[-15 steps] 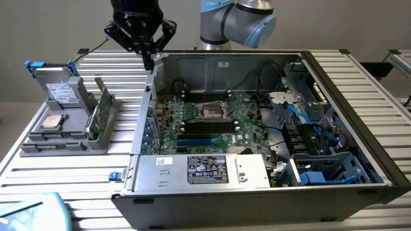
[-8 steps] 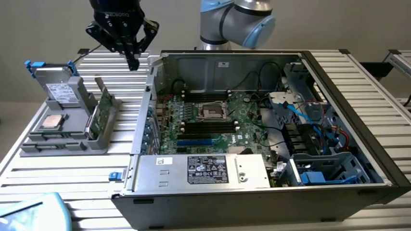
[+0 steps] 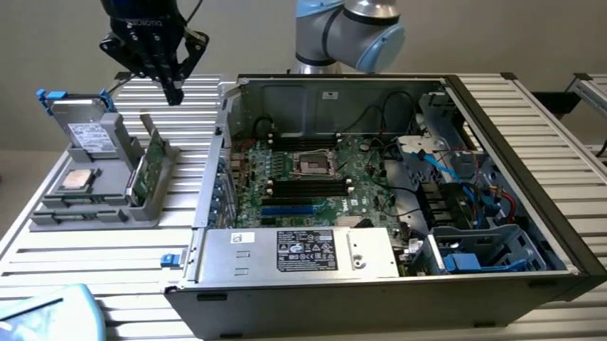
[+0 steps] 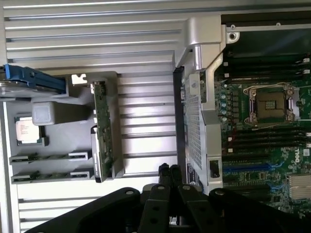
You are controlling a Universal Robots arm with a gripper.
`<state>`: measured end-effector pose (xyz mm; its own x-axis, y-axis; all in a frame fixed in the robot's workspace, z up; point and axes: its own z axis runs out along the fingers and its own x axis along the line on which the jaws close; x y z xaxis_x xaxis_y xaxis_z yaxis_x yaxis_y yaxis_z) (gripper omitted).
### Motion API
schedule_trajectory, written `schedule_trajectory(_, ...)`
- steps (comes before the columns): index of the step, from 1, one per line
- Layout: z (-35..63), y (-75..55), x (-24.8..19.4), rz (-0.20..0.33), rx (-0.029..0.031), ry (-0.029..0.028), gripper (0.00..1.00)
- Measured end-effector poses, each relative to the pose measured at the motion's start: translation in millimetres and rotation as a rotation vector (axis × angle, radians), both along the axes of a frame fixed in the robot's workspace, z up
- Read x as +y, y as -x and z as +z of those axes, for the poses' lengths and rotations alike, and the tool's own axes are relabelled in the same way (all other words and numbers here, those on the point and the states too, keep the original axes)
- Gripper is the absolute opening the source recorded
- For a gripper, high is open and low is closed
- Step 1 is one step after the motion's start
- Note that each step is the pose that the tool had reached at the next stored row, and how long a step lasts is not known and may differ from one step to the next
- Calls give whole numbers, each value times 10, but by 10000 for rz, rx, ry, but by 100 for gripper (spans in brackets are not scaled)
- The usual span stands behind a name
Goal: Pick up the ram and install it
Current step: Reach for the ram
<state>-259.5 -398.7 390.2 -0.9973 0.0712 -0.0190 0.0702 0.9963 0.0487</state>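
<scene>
1. While the fingers are pressed together with nothing between them, the pick-up has not begun: they grip no part at all.
2. Seen from the exterior view, the fingers hang high above the table, over the gap between the grey holder and the wall of the open computer case.
3. Below the fingertips in the wrist view lies bare ribbed table just beside the case edge, so they are over neither the ram nor its slot.
4. The ram sits edge-up in a narrow groove of the holder, near its front end. A second similar stick lies in the groove just beside it. Both are well apart from the fingers.
5. Other parts rest in the same holder: a processor, a taller green card standing upright, and a drive at the back.
6. Inside the case, the motherboard lies exposed, and its black memory slots look empty as far as I can tell.
7. My reading is that nothing of the task is done: reaching, grasping, carrying and seating the ram are all left.
</scene>
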Motion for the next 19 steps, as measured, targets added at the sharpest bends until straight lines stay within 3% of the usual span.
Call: schedule_trajectory(19, -98, 865, 0, -1, 0, 0, 11)
